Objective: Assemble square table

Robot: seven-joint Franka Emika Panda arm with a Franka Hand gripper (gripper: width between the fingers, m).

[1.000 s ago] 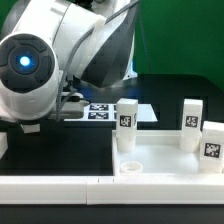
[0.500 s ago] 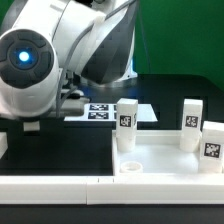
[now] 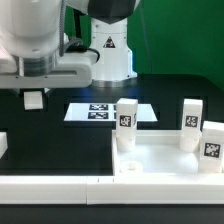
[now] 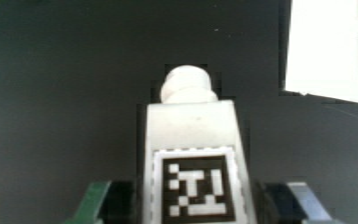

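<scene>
In the exterior view, the arm's white body fills the upper part toward the exterior view's left, and the gripper (image 3: 34, 99) hangs below it over the black table (image 3: 60, 150). Only a small white piece shows at its tip, and from here I cannot tell whether the fingers are clenched. The marker board (image 3: 110, 111) lies flat on the table toward its far edge, near the middle. The square panel (image 3: 165, 158) sits at the table's near corner on the exterior view's right, its raised rim facing up, with a round socket (image 3: 131, 166) at its near inner corner. Three legs stand upright on it. The first leg (image 3: 126, 125) stands at the panel's far corner, closest to the marker board. The second leg (image 3: 192, 122) stands along the far rim further to the exterior view's right. The third leg (image 3: 213, 145) stands just beside the second, nearer the camera, by the table's edge. Each carries a black-and-white tag. A long white rail (image 3: 60, 186) runs along the table's near edge.

In the wrist view, the gripper (image 4: 197, 200) grasps the fourth leg (image 4: 194, 140) between its two dark fingers (image 4: 101, 203), which press on the leg's sides. The leg's tag faces the camera and its rounded peg end points away, above the black table. A corner of the marker board (image 4: 336, 50) shows nearby, apart from the leg.
</scene>
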